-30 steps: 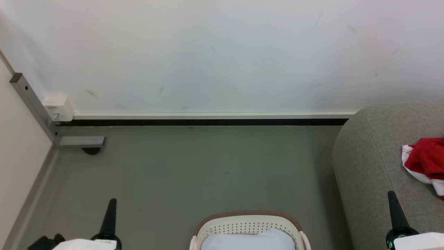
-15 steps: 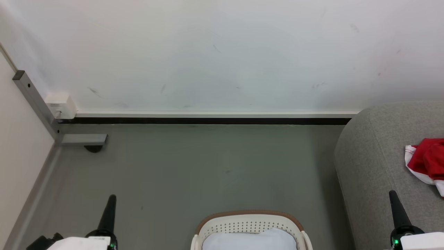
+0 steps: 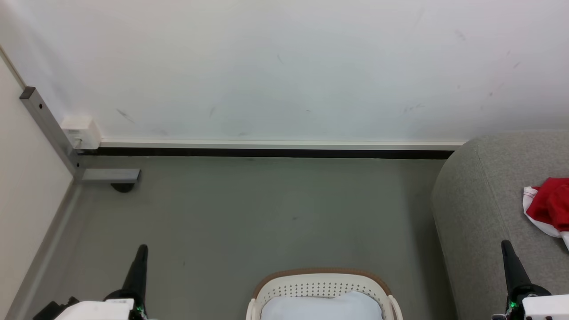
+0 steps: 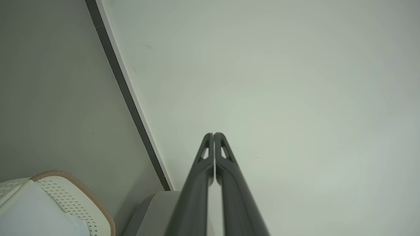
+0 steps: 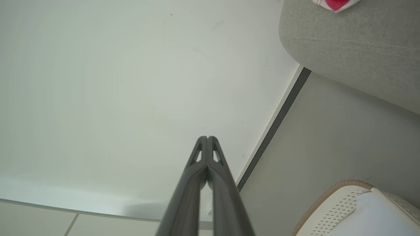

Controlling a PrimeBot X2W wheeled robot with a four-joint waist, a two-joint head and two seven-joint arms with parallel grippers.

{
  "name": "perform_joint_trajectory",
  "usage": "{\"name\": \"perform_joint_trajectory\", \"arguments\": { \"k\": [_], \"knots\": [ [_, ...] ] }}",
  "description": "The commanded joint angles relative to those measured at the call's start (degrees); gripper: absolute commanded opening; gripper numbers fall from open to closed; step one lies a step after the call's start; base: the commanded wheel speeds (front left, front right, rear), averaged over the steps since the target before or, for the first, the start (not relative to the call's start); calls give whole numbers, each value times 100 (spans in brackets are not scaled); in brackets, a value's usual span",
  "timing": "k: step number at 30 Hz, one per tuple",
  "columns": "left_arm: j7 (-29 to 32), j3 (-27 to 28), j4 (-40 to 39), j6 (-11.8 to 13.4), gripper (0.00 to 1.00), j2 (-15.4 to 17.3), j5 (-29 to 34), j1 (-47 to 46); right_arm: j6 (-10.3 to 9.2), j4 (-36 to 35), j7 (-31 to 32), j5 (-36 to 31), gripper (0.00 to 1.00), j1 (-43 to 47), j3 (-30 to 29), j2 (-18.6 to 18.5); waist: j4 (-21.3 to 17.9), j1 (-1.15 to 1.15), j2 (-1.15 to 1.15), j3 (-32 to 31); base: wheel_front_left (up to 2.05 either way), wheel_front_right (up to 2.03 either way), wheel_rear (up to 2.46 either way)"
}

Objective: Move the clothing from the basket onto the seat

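The cream basket (image 3: 323, 288) with its tan rim stands on the floor at the bottom middle of the head view; a pale blue-white cloth (image 3: 321, 306) lies inside it. Red clothing (image 3: 551, 205) with white trim lies on the grey seat (image 3: 484, 209) at the right edge. My left gripper (image 3: 142, 247) is shut and empty at the lower left, apart from the basket. My right gripper (image 3: 504, 242) is shut and empty at the lower right, in front of the seat. The wrist views show the left gripper (image 4: 213, 133) and right gripper (image 5: 207, 137) with fingers pressed together, the basket (image 4: 82, 196) (image 5: 331, 196), the seat (image 5: 347, 42) and the clothing (image 5: 334, 4).
A white wall with a dark baseboard (image 3: 266, 153) closes the far side. A grey metal post and foot (image 3: 106, 176) stand at the left by a pale panel. Grey floor (image 3: 266, 218) stretches between basket and wall.
The whole head view has shifted slightly, so the camera has moved a little leftward. Both grippers stay shut. The clothing and basket keep their places.
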Motion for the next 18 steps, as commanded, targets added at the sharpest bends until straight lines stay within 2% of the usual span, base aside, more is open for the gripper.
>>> {"name": "perform_joint_trajectory", "arguments": {
  "k": [1,18],
  "knots": [
    [55,41,-37,-37,0,51,-178,-66,-9,-52,40,158,0,-79,-60,1,8,0,0,4,0,0,0],
    [229,81,-72,-46,0,54,-846,-103,-11,-68,221,718,0,-109,-180,56,66,0,0,37,0,0,0]
  ]
}}
